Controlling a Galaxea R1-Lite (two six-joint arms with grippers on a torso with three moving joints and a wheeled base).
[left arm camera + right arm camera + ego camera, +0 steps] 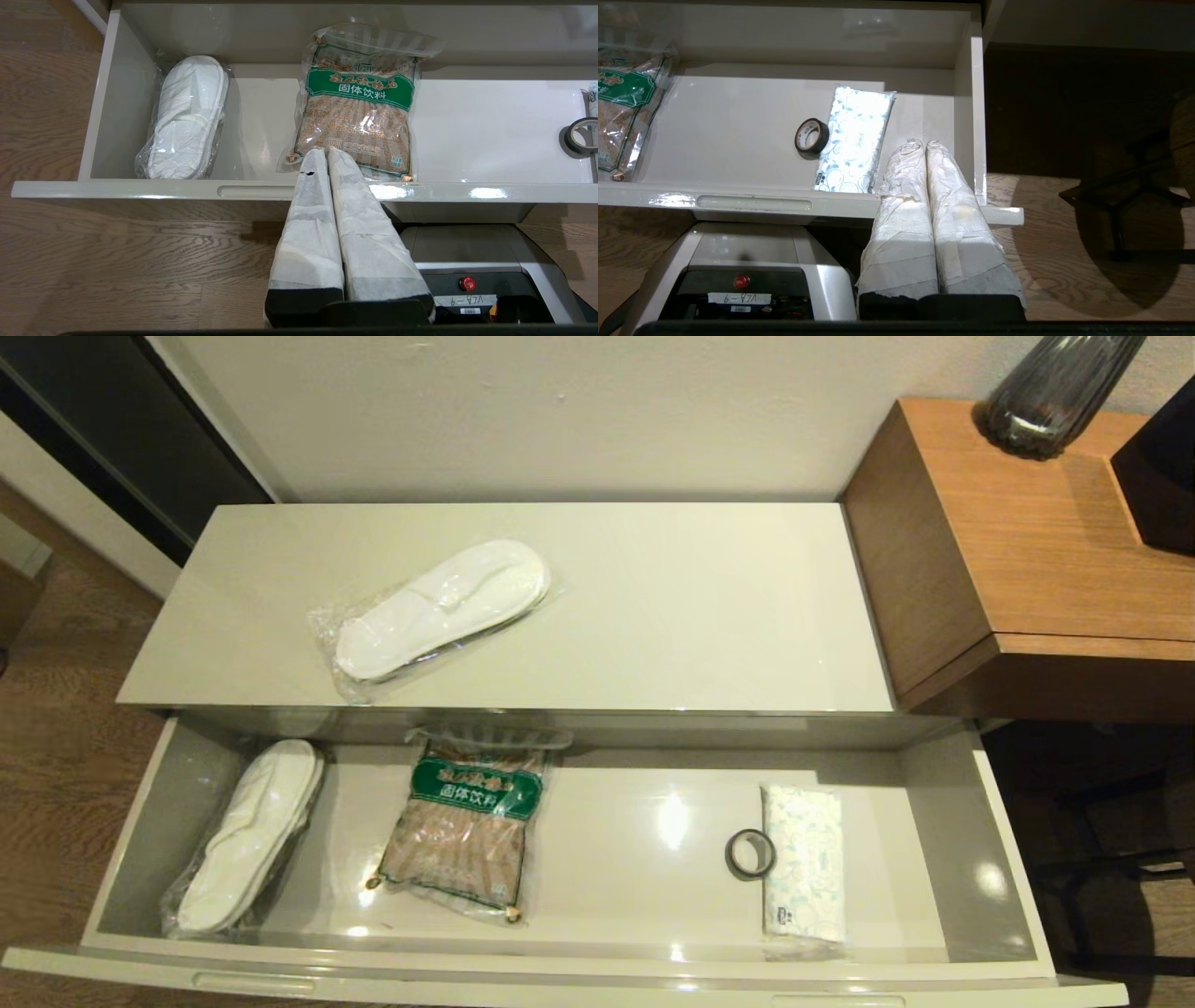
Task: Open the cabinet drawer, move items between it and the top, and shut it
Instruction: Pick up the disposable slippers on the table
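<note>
The cabinet drawer [971,821] stands pulled fully out below the top [672,607]. On the top, at about 10 o'clock in the head view, lies one bagged pair of slippers [443,609], set at a slant. Inside the drawer, a second bagged pair of slippers [250,833] rests against the wall at 8 o'clock, a brown drink-mix bag [467,826] with a green label lies beside it toward the middle, and at 5 o'clock the black tape roll [750,853] touches the white packet [803,873] (blue leaf pattern on its wrapper).

The left pincer [327,151] hovers over the drawer's front edge, its wrapped fingers [310,205] pressed together and empty, tips over the drink-mix bag's near end. The right pincer [922,145], likewise together and empty, hangs just beside the packet, near the drawer's right wall. A wooden side table [1046,551] stands at 2 o'clock.
</note>
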